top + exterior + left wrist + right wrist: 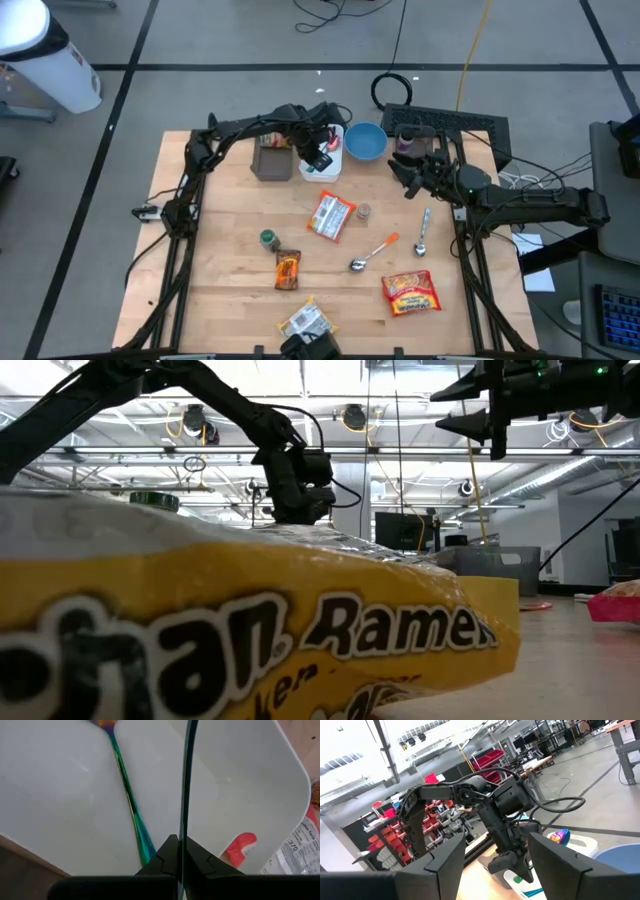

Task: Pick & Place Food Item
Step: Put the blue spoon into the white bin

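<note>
My left gripper (320, 160) is at the table's far side, over a white tray (60, 795), shut on the thin handle of an iridescent utensil that its wrist view shows edge-on. The right wrist view shows a green-teal handle at the white tray. An iridescent spoon (127, 800) lies in the tray. Food packets lie on the table: a red-and-white one (332, 215), a brown-orange one (288, 268), a red ramen pack (410, 292) and a yellow ramen pack (308, 320). My right gripper (408, 180) is raised at the far right, open and holding nothing, pointing level at the left arm. My left gripper pinches the utensil by its thin handle between its two fingers. The fingers come from above, pointing steeply down. The utensil is over the white tray. I cannot tell whether its lower end touches the tray.
A blue bowl (365, 140) stands right of the tray and a brown box (270, 160) left of it. A green-lidded jar (268, 238), a small cup (364, 211) and two spoons (421, 233) (372, 255) lie mid-table. The yellow ramen pack (250, 630) blocks most of the low view.
</note>
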Controlling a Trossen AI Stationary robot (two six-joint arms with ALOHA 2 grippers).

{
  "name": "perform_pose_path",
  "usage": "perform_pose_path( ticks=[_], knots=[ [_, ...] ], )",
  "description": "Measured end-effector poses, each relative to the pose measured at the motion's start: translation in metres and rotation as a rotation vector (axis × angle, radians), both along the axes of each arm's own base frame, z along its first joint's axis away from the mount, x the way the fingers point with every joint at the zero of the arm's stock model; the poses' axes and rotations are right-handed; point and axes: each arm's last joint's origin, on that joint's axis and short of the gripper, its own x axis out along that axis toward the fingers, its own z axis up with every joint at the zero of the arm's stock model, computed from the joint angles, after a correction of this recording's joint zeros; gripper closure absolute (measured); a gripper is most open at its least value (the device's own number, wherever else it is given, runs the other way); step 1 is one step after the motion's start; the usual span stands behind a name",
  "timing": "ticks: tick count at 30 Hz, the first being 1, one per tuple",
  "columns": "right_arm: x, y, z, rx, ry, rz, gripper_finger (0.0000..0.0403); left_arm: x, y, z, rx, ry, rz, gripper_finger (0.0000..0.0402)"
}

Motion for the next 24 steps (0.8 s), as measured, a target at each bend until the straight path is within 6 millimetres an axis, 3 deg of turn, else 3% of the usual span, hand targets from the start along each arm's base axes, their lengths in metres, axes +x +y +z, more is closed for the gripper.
perform_pose_path(
  ticks=[24],
  knots=[
    [0.0,0.0,-0.0001,0.0,0.002,0.0,0.0193,0.0043,0.0003,-0.0099,0.022,0.014,-0.018,0.0393]
  ],
)
